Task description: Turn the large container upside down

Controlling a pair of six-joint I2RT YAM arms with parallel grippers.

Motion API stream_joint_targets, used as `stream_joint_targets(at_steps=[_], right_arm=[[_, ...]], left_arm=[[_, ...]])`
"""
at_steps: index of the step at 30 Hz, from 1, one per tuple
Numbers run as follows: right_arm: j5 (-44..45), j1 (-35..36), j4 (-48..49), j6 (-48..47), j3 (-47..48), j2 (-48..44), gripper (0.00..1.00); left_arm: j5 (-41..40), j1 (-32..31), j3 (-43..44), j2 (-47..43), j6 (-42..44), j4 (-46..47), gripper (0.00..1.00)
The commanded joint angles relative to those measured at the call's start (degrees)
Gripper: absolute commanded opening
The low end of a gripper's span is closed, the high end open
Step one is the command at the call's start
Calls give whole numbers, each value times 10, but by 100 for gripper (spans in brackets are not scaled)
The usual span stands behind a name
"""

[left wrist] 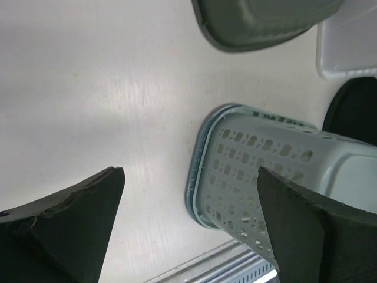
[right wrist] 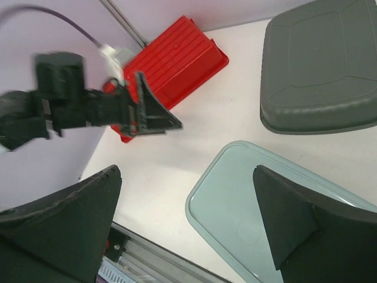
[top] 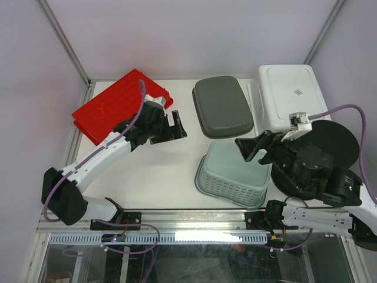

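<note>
The pale green perforated basket (top: 232, 171) lies bottom up on the white table, near the front middle. It also shows in the left wrist view (left wrist: 265, 171) and the right wrist view (right wrist: 265, 200). My left gripper (top: 177, 125) is open and empty, hanging above the table left of the basket, apart from it; in its own view (left wrist: 189, 177) the jaws stand wide. My right gripper (top: 254, 148) is open and empty, high above the basket's far right edge; in its own view (right wrist: 187, 174) the jaws stand wide over the basket's flat bottom.
A red container (top: 118, 103) lies bottom up at the back left, a dark grey one (top: 222, 106) at the back middle and a white one (top: 288, 91) at the back right. A black round disc (top: 336, 141) lies at the right. A metal rail runs along the front edge.
</note>
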Motion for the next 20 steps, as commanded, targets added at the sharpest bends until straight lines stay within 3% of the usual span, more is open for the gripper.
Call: stream_joint_targets(at_steps=[1, 8, 20], right_arm=[[-16, 3, -5, -22, 31, 68, 98], [-15, 3, -39, -35, 73, 175, 99], [-7, 4, 40, -45, 21, 163, 99]], left_arm=[[-168, 4, 67, -101, 71, -76, 99], [-266, 4, 54, -205, 72, -82, 99], [-288, 4, -11, -264, 74, -70, 99]])
